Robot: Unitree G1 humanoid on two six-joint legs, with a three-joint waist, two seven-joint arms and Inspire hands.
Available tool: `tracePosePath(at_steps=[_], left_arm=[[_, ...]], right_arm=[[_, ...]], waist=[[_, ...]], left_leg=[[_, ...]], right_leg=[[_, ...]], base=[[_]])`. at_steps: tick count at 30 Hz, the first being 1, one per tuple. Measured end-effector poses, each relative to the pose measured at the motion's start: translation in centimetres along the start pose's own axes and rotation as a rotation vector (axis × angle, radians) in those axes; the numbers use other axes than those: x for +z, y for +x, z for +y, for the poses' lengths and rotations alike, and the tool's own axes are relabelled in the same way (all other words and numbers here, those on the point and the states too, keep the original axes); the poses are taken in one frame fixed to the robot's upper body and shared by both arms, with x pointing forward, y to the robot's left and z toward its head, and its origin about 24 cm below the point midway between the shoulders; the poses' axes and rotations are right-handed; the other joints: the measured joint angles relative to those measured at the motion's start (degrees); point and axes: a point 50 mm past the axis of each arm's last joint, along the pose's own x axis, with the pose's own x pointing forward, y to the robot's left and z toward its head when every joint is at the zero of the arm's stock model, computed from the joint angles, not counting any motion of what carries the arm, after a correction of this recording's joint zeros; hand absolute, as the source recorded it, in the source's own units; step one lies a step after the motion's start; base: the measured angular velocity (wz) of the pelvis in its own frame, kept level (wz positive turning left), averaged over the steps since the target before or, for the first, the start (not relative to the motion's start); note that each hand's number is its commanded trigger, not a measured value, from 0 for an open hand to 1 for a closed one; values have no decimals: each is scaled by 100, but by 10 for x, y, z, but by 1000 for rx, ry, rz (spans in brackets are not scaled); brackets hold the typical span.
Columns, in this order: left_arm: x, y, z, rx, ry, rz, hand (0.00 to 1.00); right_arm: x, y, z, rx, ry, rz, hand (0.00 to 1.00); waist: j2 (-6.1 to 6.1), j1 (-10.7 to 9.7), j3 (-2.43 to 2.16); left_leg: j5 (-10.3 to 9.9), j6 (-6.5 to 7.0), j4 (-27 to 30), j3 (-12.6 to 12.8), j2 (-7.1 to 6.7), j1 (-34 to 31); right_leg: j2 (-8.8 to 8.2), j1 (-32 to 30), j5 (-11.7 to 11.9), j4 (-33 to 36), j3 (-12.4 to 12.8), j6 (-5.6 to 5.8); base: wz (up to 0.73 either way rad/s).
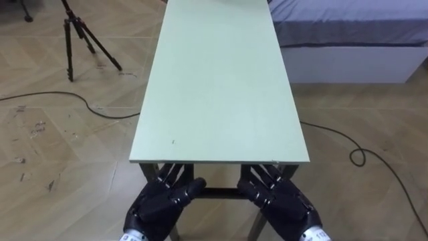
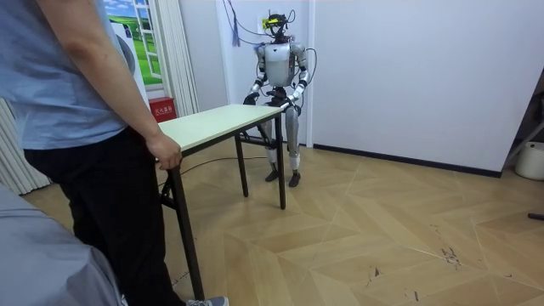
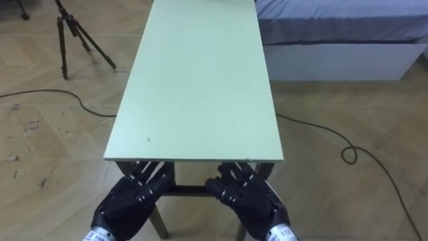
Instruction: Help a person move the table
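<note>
One table [image 1: 221,87] with a pale green top runs lengthwise away from the robot, and its near short edge lies right over the fingers of both hands. The left hand [image 1: 160,204] and the right hand [image 1: 281,201] sit side by side just below that edge, one near each corner. The fingers of each are spread and nearly straight, reaching up under the surface, with their tips tucked out of sight beneath it. Between the two sets of fingers shows one dark crossbar [image 1: 221,193] of the frame.

Far beyond the left fingers and off to their left stands one black tripod [image 1: 80,33] on the wooden floor [image 1: 53,147]. Beyond the right fingers, to the right of the surface, is one bed [image 1: 348,33] with a grey-blue cover.

In the room view the robot stands at one end of the table, close to a white wall [image 2: 408,76], both hands at that end. One person [image 2: 76,102] stands at the opposite end, with one hand [image 2: 164,153] curled over the corner of the surface. Three table legs show there.
</note>
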Motion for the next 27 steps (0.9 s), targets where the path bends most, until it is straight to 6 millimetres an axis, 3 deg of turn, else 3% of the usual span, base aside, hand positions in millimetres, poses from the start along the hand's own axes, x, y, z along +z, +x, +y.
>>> tracePosePath(at_steps=[15,20,27], left_arm=[[14,9,2,65,-163,-41,0],[15,15,3,95,-288,-60,0],[13,20,0,111,-450,-64,0]], right_arm=[[1,5,2,-39,187,-34,0],[1,7,4,-34,318,-57,0],[3,10,5,-57,447,-82,0]], waist=[[-14,168,27],[-17,298,94],[-5,300,96]], left_leg=[[2,0,51,1,0,20],[2,0,45,0,10,36],[3,-2,19,-11,8,59]], right_leg=[[-7,9,0,5,7,0],[5,6,11,21,6,-17],[11,14,14,9,7,-20]], base=[[0],[-2],[0]])
